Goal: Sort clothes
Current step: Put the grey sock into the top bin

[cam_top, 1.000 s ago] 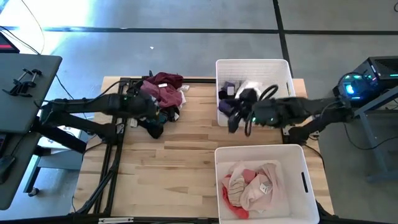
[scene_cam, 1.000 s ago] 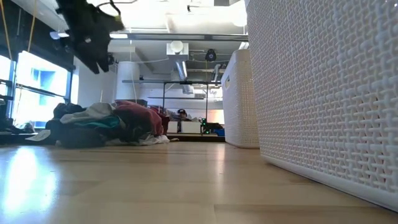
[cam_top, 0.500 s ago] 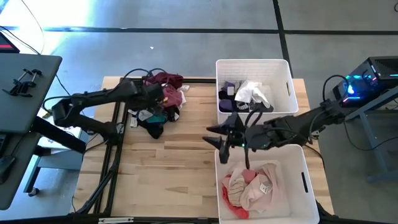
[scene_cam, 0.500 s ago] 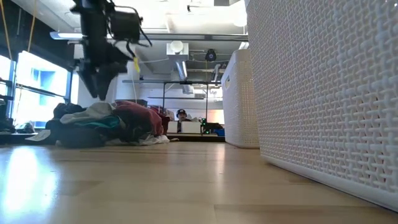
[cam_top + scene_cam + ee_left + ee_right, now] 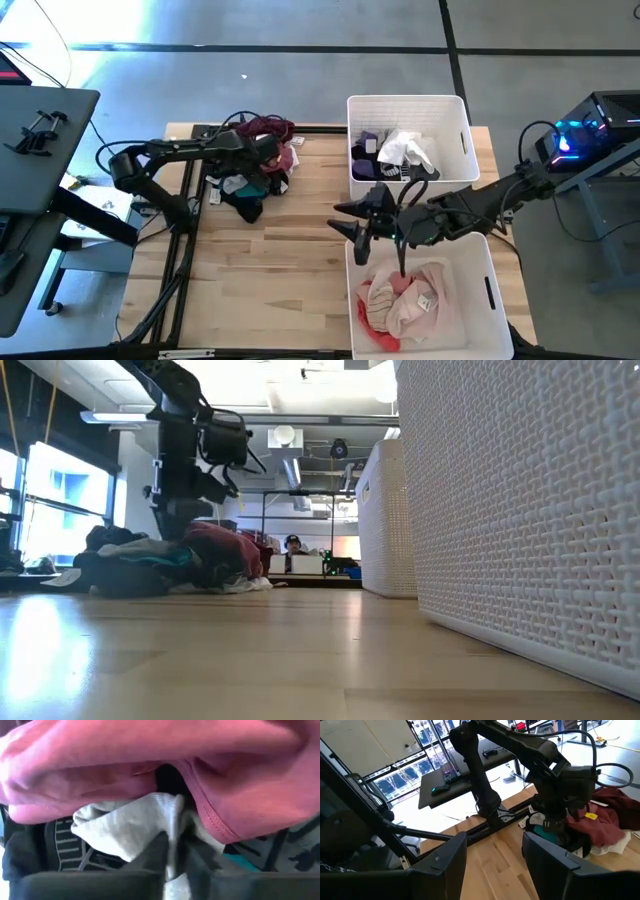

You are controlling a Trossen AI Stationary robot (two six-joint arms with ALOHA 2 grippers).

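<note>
In the clothes pile near the far-left part of the tabletop (image 5: 290, 260), the left pincer (image 5: 172, 852) is buried nose-down, its fingers nearly together and pinching a fold of a pale grey garment (image 5: 125, 822), with a pink-maroon garment (image 5: 150, 765) draped just above it and teal and black fabric at the sides. High view: left pincer (image 5: 268, 160) sits on the pile of clothes (image 5: 258, 170), which lies toward the far edge, left of the far bin (image 5: 408, 105). Low view shows the same arm standing down into the heap (image 5: 170, 560).

Right pincer (image 5: 358, 222) hovers over the middle of the tabletop, just off the far rim of the near bin (image 5: 490, 290), fingers clearly apart, nothing in them; wrist view confirms empty, spread fingers (image 5: 447, 857).

Far bin holds purple, black and white pieces (image 5: 395, 152); near bin holds pink, red and cream pieces (image 5: 405, 300).

Step in hand, as I judge it: grasp on one garment from the pile, grip just closing. Next move calls for a straight lift to peel the grey piece free of the pink one lying over it, then a carry to whichever bin matches. Risk: neighbouring fabric drags up with it.
</note>
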